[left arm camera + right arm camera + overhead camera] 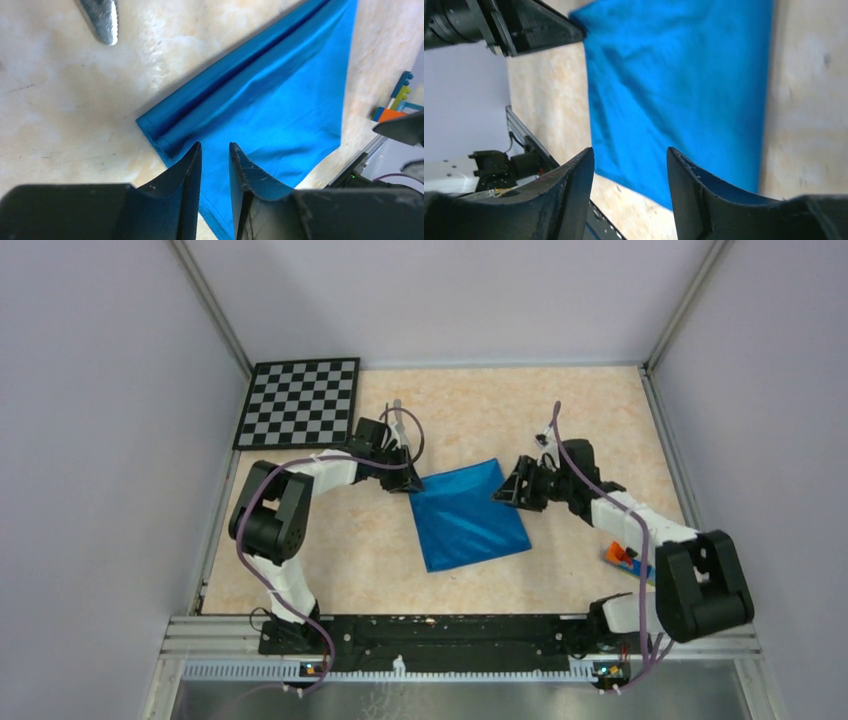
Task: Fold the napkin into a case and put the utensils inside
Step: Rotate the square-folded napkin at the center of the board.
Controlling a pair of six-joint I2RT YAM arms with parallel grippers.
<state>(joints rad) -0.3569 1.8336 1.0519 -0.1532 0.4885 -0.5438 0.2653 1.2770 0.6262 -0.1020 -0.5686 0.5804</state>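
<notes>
The bright blue napkin [468, 515] lies flat in the middle of the table, folded into a four-sided shape with a doubled strip along its back edge [225, 70]. My left gripper [412, 485] hovers at the napkin's left corner. Its jaws [215, 146] stand a narrow gap apart, open, with only cloth showing below them. At the napkin's right corner, my right gripper [505, 492] is half open [630, 150] above the cloth [684, 90] and holds nothing. One of the utensils, a pale grey knife [398, 412], lies beyond the left arm; its tip [102, 17] shows.
A black-and-white checkerboard [300, 402] lies at the back left. Small coloured bricks [625, 558] sit near the right arm's base, also seen in the left wrist view [395, 102]. Metal frame rails and grey walls bound the table.
</notes>
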